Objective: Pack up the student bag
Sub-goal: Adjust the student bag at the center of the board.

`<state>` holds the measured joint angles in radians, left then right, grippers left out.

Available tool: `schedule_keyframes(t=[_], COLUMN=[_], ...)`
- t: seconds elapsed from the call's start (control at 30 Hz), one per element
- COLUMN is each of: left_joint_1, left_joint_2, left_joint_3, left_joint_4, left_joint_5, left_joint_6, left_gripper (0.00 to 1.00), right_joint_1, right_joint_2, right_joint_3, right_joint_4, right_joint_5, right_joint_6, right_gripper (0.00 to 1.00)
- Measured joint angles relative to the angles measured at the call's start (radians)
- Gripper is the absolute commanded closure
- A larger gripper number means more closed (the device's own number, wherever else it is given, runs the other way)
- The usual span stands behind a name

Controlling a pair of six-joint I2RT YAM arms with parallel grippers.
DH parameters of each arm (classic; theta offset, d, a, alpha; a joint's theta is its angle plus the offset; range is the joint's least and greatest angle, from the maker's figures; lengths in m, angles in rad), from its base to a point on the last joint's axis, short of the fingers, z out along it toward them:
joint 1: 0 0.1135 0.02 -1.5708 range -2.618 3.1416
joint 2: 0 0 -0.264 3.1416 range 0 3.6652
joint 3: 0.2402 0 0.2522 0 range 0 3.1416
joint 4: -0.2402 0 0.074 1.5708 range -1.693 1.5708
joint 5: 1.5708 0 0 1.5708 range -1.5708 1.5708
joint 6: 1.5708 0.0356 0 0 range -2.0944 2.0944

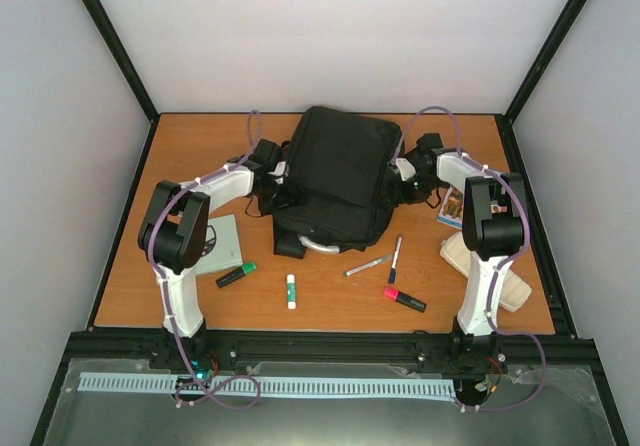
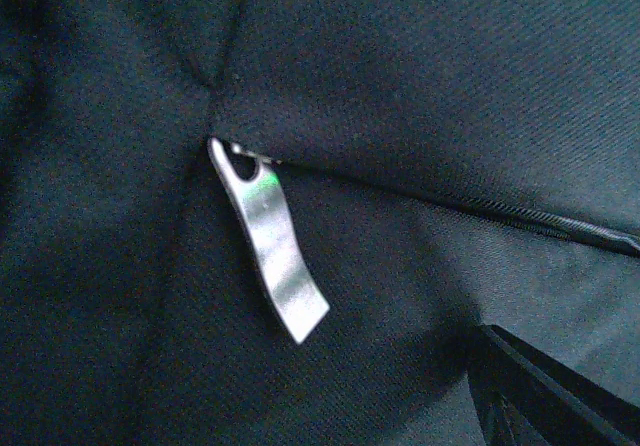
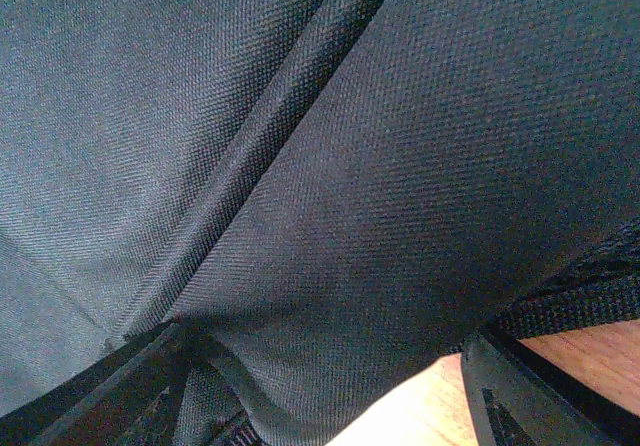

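The student bag (image 1: 335, 171) is a large black backpack lying flat at the middle back of the table, its grey loop handle (image 1: 318, 248) toward the near side. My left gripper (image 1: 272, 184) is against the bag's left side. Its wrist view is filled with black fabric, a silver zip pull (image 2: 270, 241) and a zip seam (image 2: 520, 216). Only one finger (image 2: 545, 391) shows, far to the right. My right gripper (image 1: 405, 178) is against the bag's right side, jaws wide apart with bag fabric (image 3: 330, 216) bulging between them over the table.
In front of the bag lie a green highlighter (image 1: 236, 274), a glue stick (image 1: 291, 290), a silver pen (image 1: 368, 265), a blue pen (image 1: 396, 259) and a pink highlighter (image 1: 404, 299). A pale green notebook (image 1: 222, 241) lies left; a cream pencil case (image 1: 487, 272) and a small card (image 1: 452, 206) lie right.
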<state>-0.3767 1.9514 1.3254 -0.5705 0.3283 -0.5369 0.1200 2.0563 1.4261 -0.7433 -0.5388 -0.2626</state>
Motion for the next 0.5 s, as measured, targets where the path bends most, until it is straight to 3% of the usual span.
schedule_keyframes(t=[0.5], left_joint_1=[-0.062], left_joint_2=[-0.064], left_joint_3=[-0.071], left_joint_4=[0.014], left_joint_5=[-0.093], left_joint_6=[-0.055], left_gripper=[0.12], right_joint_1=[-0.002], right_joint_2=[-0.015], right_joint_3=[0.005], right_joint_4=[0.022], right_joint_5=[0.035], right_joint_6=[0.009], right_gripper=[0.20])
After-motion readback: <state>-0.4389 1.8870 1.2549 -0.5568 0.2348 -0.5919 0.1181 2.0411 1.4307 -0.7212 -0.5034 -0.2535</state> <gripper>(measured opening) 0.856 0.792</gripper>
